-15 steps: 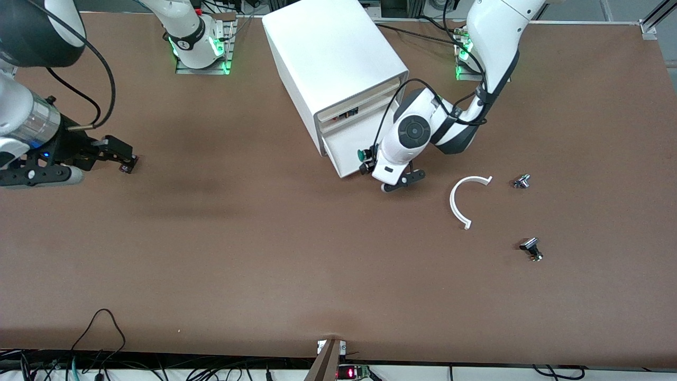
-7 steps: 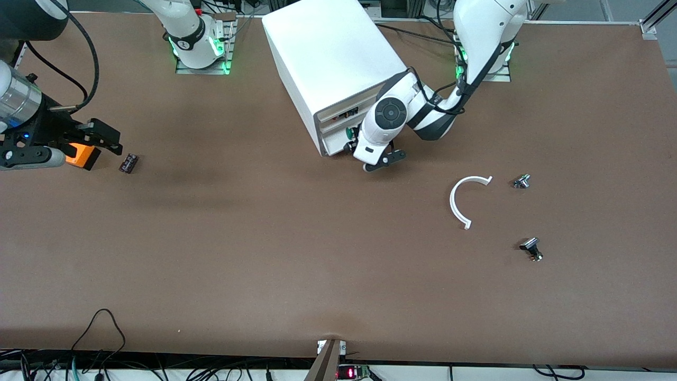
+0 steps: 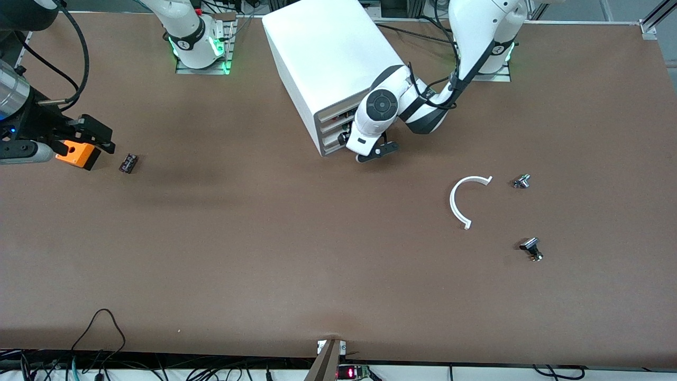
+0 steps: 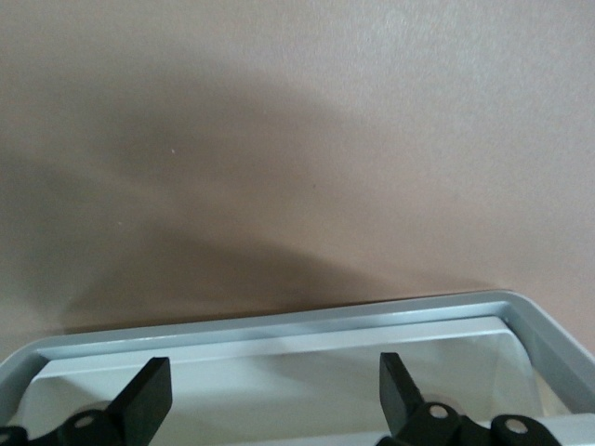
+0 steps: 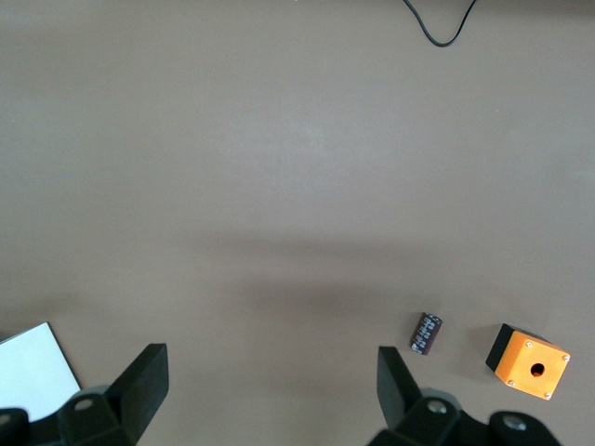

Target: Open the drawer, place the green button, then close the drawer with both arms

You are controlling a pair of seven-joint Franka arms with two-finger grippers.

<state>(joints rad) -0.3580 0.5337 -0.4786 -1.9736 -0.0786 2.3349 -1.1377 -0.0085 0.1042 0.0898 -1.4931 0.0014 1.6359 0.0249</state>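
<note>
Left gripper (image 4: 270, 395) at the drawer (image 4: 279, 325), right gripper (image 5: 270, 390) over worktop (image 3: 264, 238), both jaws wide, empty.

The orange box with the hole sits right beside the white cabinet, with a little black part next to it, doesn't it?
Not quite. The orange box does have the little black part next to it, but it lies at the right arm's end of the table, well apart from the white cabinet. The front view shows this.
</note>
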